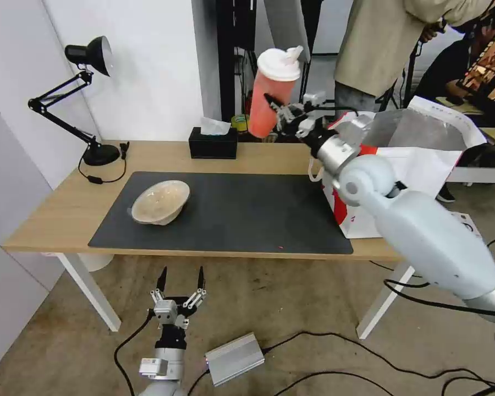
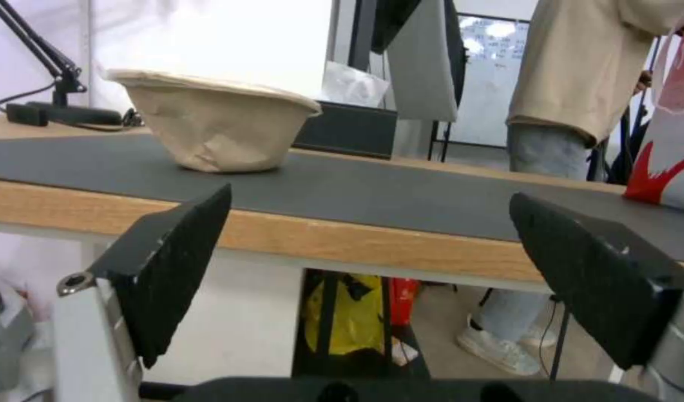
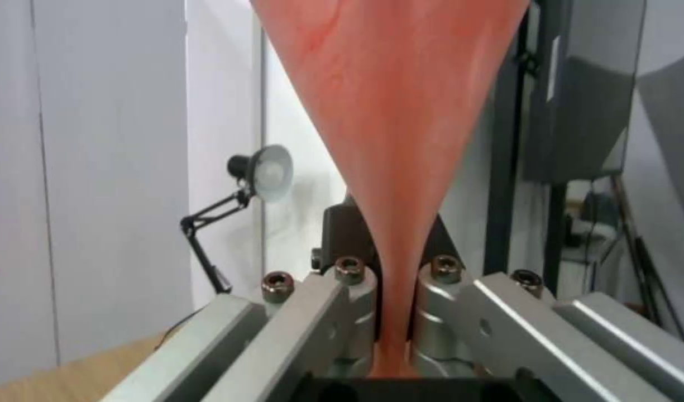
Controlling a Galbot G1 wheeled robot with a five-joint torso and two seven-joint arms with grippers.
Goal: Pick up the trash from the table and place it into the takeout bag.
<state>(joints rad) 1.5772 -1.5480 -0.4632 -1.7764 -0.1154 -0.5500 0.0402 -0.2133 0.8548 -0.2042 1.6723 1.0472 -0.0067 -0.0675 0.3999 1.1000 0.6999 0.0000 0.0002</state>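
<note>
The right gripper (image 1: pixel 278 113) holds the red drink cup (image 1: pixel 270 93) aloft above the counter (image 1: pixel 55 212), jaws pinched on the middle of its body, the cup tilted with its white lid up, just beside the open takeout bag (image 1: pixel 418 159) at the counter's right end. The beige bowl (image 1: pixel 160 201) lies tilted on the dark mat (image 1: pixel 247 212); a black tissue box (image 1: pixel 213 144) and desk lamp (image 1: pixel 85 93) stand behind; the left gripper (image 1: pixel 181 283) hangs below the counter's front edge, jaws wide and empty.
</note>
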